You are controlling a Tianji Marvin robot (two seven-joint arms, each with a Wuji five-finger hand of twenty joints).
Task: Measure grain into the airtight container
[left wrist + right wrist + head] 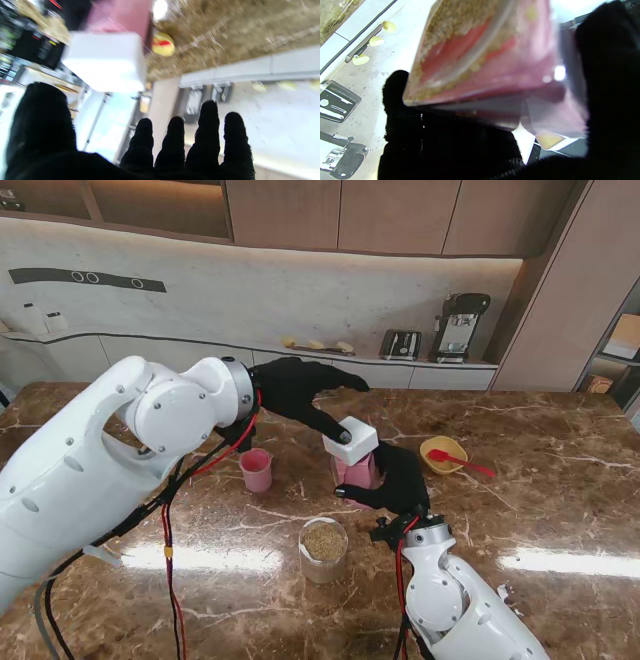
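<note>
Pink see-through plastic, squarish: the airtight container is held up above the marble table, w/ the right hand clamped round its side nearest me. Right wrist view shows the container walls w/ tan grain and red showing through, so prob partly filled already. White lid is tilted above the container's mouth, not yet gripped by the left hand; in the left wrist view the lid is blurred, thumb on one side, four fingers spread on the other. Judging by looks: stiff, light, smooth walls likely slippery, so hold low across two opposite faces. Left of the container a small pink cup; nearer me than the container a clear jar of grain; right of the container a yellow bowl w/ red spoon.
</note>
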